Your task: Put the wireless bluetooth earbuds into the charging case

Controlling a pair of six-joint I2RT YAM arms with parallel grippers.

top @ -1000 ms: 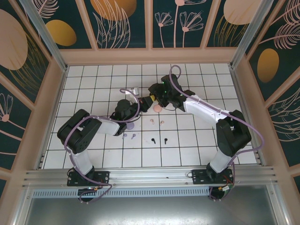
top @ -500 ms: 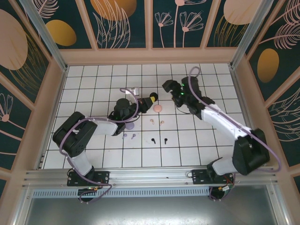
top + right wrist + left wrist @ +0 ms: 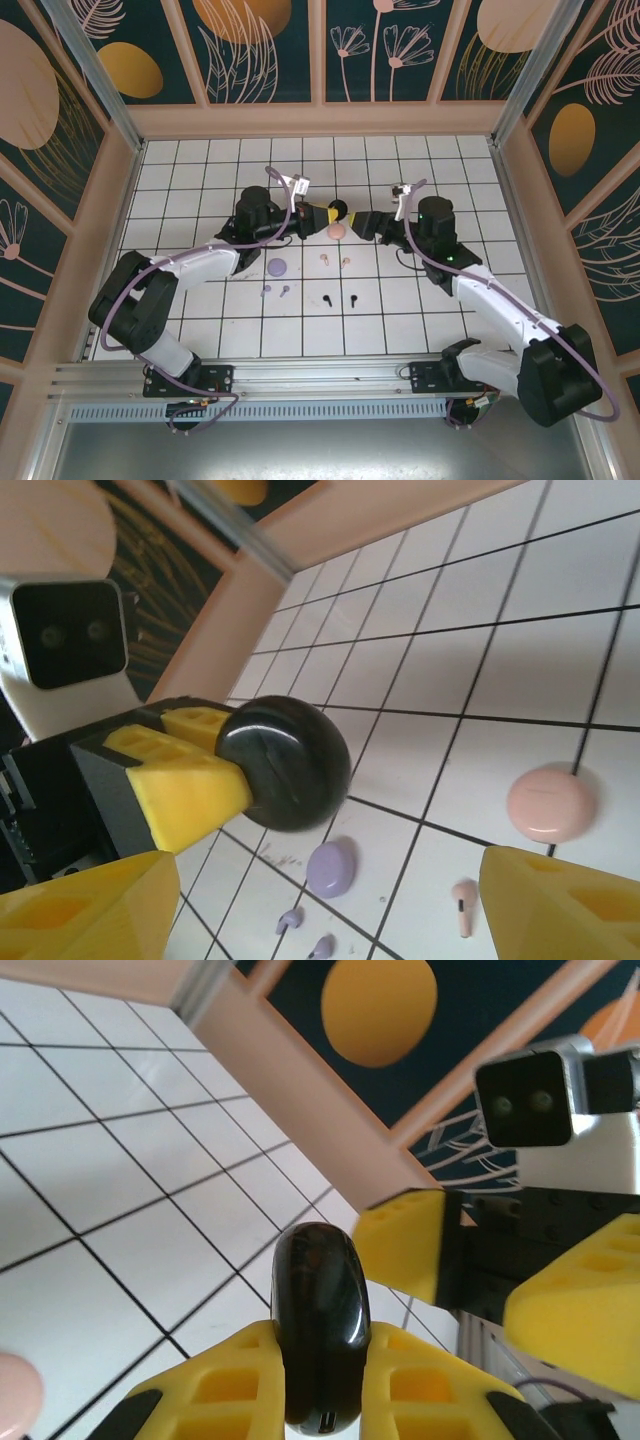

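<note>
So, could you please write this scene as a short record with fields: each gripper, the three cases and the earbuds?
left gripper: shut on the black case, held up off the tiles
right gripper: open, facing the black case, apart from it
black case lid: appears closed
pink case: lying on the tiles, between the two grippers in the top view
lilac case: lying on the tiles, on the left arm's side
earbuds: pink pair, lilac pair, black pair, all loose on the tiles

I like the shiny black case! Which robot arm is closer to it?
Left. The left fingers are shut on the black case; the right fingers stand open beside it, not touching.
</note>
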